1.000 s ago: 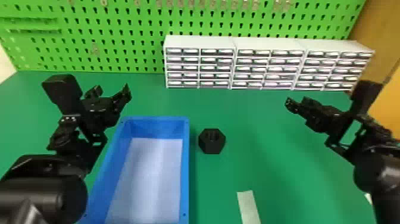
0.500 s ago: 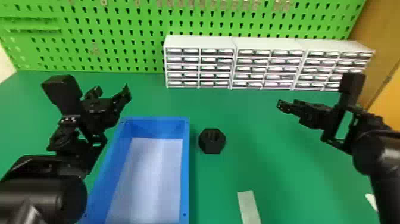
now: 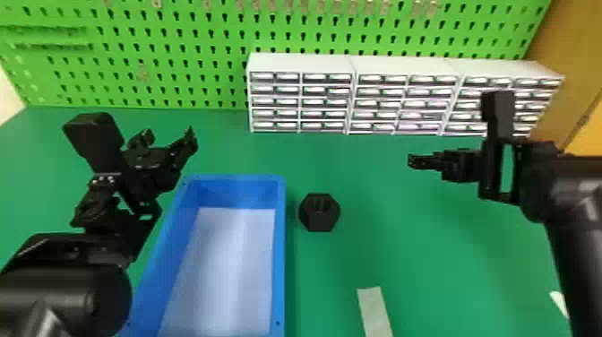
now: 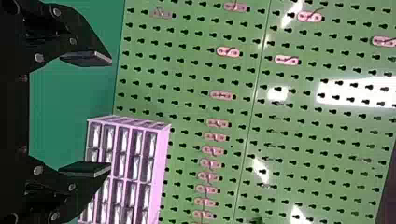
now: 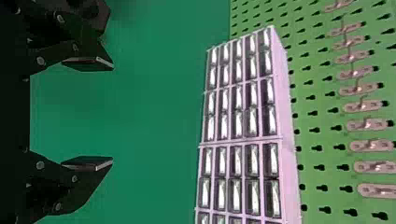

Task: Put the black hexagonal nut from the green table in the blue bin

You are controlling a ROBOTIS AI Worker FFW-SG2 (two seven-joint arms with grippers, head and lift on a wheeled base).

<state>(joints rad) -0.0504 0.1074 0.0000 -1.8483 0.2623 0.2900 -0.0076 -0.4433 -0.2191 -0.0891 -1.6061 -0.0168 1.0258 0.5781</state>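
One nut (image 3: 319, 215) on table (image 3: 448, 273), near bin's (image 3: 278, 269) right side | left gripper (image 3: 169, 140): fingers apart, empty, near bin's far left corner | right gripper (image 3: 414, 161): fingers apart, empty, right of nut, well apart from it | drawers (image 3: 300, 96) behind, before pegboard (image 3: 179, 58)

You now have your right gripper (image 3: 412, 161) farther left, nearer the black hexagonal nut (image 3: 319, 215) than a second ago.
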